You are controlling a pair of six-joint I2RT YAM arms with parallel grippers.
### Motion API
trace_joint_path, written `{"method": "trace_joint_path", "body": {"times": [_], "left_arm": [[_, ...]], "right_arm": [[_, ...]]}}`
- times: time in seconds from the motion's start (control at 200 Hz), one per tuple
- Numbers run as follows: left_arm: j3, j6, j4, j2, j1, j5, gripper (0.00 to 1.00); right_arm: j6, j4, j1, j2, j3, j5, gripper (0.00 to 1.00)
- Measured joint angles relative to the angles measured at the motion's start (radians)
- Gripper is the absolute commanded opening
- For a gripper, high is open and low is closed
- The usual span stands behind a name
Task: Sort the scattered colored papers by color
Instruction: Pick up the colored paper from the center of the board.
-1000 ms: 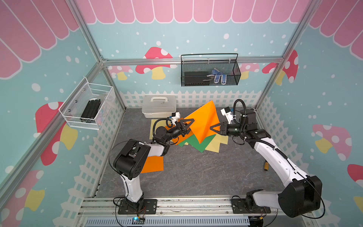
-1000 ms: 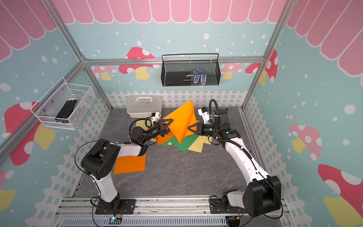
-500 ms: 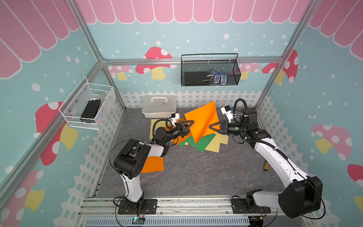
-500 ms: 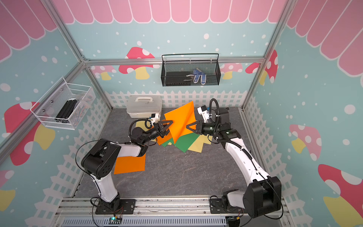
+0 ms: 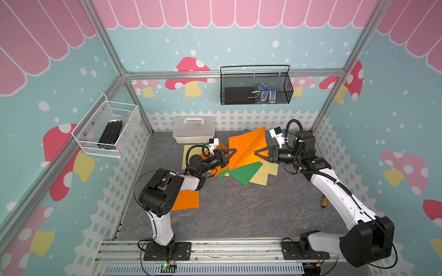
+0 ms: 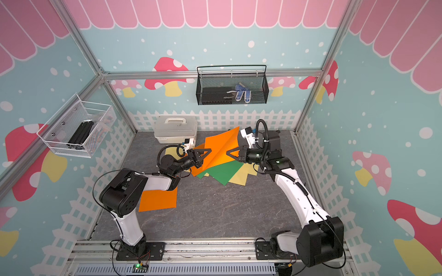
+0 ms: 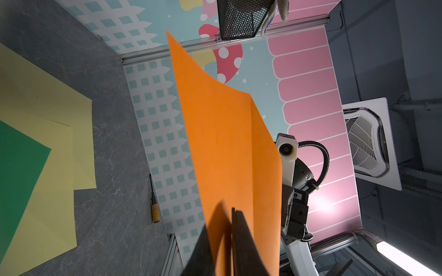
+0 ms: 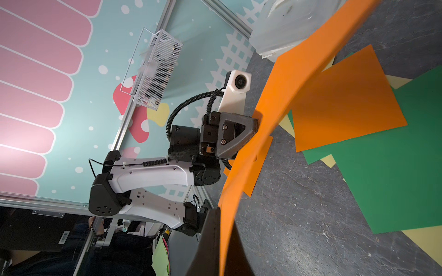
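Sorting, we judge, has barely begun: one orange paper [image 5: 187, 200] lies alone near the left arm's base, while the left gripper [image 5: 233, 151] and right gripper [image 5: 256, 152] both pinch a second orange sheet [image 5: 246, 148], raised over the unsorted pile [image 5: 246, 172] of green, yellow and orange.

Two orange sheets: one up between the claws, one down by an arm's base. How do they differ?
The lifted orange sheet is in the air, pinched by the left gripper and right gripper; the lying orange sheet rests flat on the table, gripped by neither. The lifted orange sheet is bent; the lying orange sheet looks smooth. Both are bright orange.
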Motion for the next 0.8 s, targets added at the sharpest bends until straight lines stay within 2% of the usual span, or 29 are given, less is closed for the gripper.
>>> {"method": "trace_joint_path", "body": {"times": [0.055, 0.115, 0.165, 0.335, 0.445, 0.485, 0.535, 0.665, 0.801], "left_arm": [[0.000, 0.000, 0.000, 0.000, 0.000, 0.002, 0.08], [0.000, 0.001, 0.000, 0.000, 0.000, 0.003, 0.04], [0.000, -0.002, 0.000, 0.000, 0.000, 0.005, 0.00], [0.000, 0.000, 0.000, 0.000, 0.000, 0.010, 0.00], [0.000, 0.000, 0.000, 0.000, 0.000, 0.017, 0.00], [0.000, 0.001, -0.002, 0.000, 0.000, 0.019, 0.00], [0.000, 0.009, -0.011, -0.001, 0.000, 0.025, 0.00], [0.003, 0.066, -0.114, -0.025, 0.000, 0.047, 0.00], [0.033, 0.232, -0.417, -0.122, 0.000, 0.066, 0.00]], "right_arm": [[0.000, 0.000, 0.000, 0.002, 0.000, -0.002, 0.00], [-0.001, -0.001, 0.000, 0.005, 0.000, -0.003, 0.05], [0.000, -0.003, 0.000, 0.008, 0.000, -0.002, 0.15], [-0.010, -0.035, 0.000, 0.018, 0.003, 0.000, 0.56], [-0.032, -0.066, 0.000, 0.018, 0.010, 0.008, 0.73], [-0.044, -0.080, 0.000, 0.018, 0.014, 0.011, 0.85], [-0.053, -0.103, 0.000, 0.018, 0.016, 0.020, 0.92], [-0.095, -0.177, 0.000, 0.012, 0.017, 0.066, 0.97], [-0.141, -0.260, -0.006, -0.012, 0.011, 0.126, 0.98]]}}
